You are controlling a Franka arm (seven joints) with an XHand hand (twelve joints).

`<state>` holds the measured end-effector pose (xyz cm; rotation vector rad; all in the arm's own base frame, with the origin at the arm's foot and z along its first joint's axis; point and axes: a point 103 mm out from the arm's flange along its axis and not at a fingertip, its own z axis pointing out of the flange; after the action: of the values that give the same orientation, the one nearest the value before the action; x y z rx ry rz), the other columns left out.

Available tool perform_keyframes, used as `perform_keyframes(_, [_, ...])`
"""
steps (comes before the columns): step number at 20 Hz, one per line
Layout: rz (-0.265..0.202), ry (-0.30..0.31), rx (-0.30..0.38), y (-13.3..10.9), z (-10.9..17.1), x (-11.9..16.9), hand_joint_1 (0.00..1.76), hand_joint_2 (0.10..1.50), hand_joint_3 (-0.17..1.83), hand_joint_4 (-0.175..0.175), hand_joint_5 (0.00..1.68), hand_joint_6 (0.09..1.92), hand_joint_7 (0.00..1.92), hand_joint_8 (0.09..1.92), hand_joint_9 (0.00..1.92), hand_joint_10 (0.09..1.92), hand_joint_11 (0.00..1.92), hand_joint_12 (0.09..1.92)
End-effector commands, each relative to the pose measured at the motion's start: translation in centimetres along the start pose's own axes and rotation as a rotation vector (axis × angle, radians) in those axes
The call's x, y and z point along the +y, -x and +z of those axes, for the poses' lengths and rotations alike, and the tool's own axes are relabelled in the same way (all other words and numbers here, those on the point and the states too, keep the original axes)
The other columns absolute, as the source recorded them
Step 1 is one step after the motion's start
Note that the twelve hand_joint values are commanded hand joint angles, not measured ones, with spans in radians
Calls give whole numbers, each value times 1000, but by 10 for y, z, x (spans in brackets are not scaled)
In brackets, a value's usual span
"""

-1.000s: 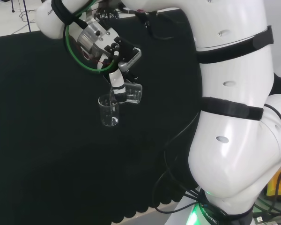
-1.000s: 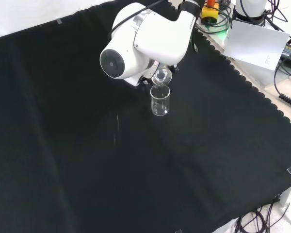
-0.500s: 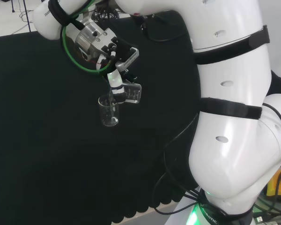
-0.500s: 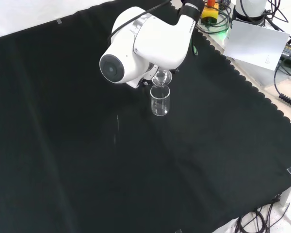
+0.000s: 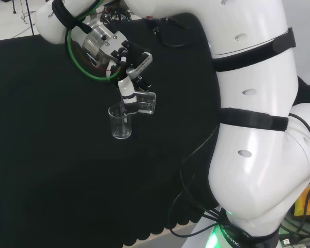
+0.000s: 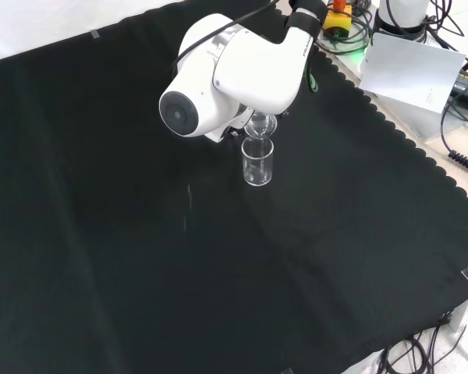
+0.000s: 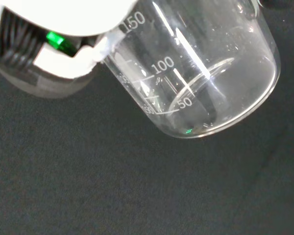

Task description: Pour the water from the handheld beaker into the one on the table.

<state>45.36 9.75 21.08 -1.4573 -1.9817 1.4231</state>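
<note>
A clear glass beaker (image 5: 120,122) stands upright on the black cloth (image 5: 51,155); the front view shows this beaker (image 6: 257,163) just below the arm's white link. My hand (image 5: 128,90) is shut on a second clear beaker (image 5: 146,102), tipped on its side with its mouth toward the standing one's rim. From the front, the held beaker (image 6: 260,125) sits just above the standing one. Up close in the wrist view, the held beaker (image 7: 196,73) has printed graduations and a curved water line near its base. A finger (image 7: 59,58) lies against its wall.
The arm's big white links (image 5: 253,113) rise at the right of the head view. In the front view a white link with a grey cap (image 6: 218,78) stands before the hand. Cables, a white box (image 6: 413,74) and a yellow and red device (image 6: 337,15) lie beyond the cloth's scalloped edge.
The wrist has edged slightly to the left in the head view, with the held beaker staying tipped over the standing one. The standing beaker has not moved.
</note>
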Motion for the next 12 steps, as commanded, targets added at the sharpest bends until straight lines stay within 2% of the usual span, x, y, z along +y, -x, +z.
perform_keyframes(1, [19, -22, -1, 0, -2, -1, 1311, 585, 778, -175, 1273, 699, 1326, 676, 1720, 111, 1460, 630])
perform_keyframes(12, [28, -58, -9, 0, -3, -1, 1310, 586, 780, -175, 1268, 708, 1321, 685, 1718, 114, 1460, 631])
